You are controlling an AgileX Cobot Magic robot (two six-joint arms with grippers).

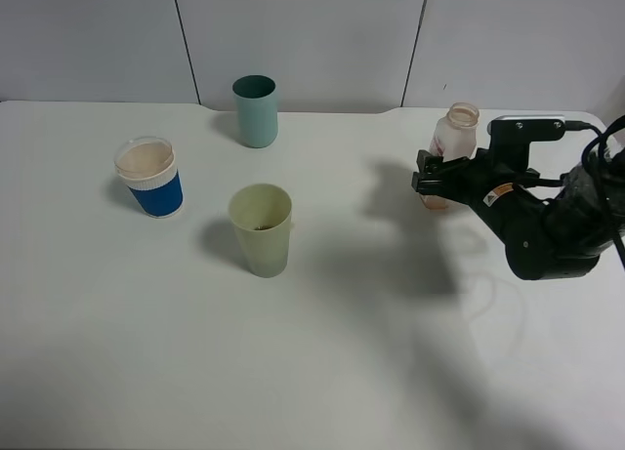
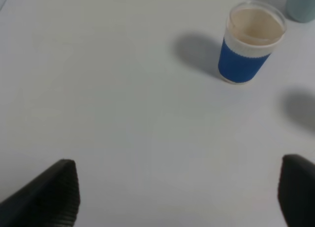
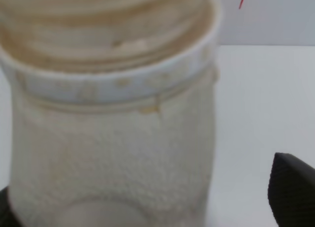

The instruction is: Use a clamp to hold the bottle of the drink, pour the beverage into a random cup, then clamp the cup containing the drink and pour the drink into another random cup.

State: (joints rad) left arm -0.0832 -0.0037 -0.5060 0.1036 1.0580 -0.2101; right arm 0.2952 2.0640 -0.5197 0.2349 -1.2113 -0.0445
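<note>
The nearest stretch of the white counter [image 1: 322, 382] is bare from side to side, the widest free room in the high view. The left tool [image 2: 179, 190] hangs over bare counter with its two dark fingers [image 2: 59, 192] spread wide and nothing between them; open surface lies on every side of it.

Further in, left of the middle, stands a pale olive cup [image 1: 261, 228], upright, with something dark and small at its bottom. Behind it to the left is a clear cup with a blue sleeve [image 1: 149, 177], upright and tan inside. The two are near but not touching, with a gap between them.

On the right the black arm reaches in from the counter's right edge, and the right tool [image 1: 435, 184] sits around the lower part of the bottle [image 1: 457, 128]. The bottle stands upright on the counter, uncapped, its rim stained tan. In the right wrist view a strip of counter shows between the bottle's side and one finger [image 3: 290, 187], so the tool is spread about it, not pinching. A broad bare lane separates the bottle from the cups.

Farthest back, a teal cup [image 1: 255, 110] stands close to the counter's far edge, before a plain grey panelled wall [image 1: 312, 35].
</note>
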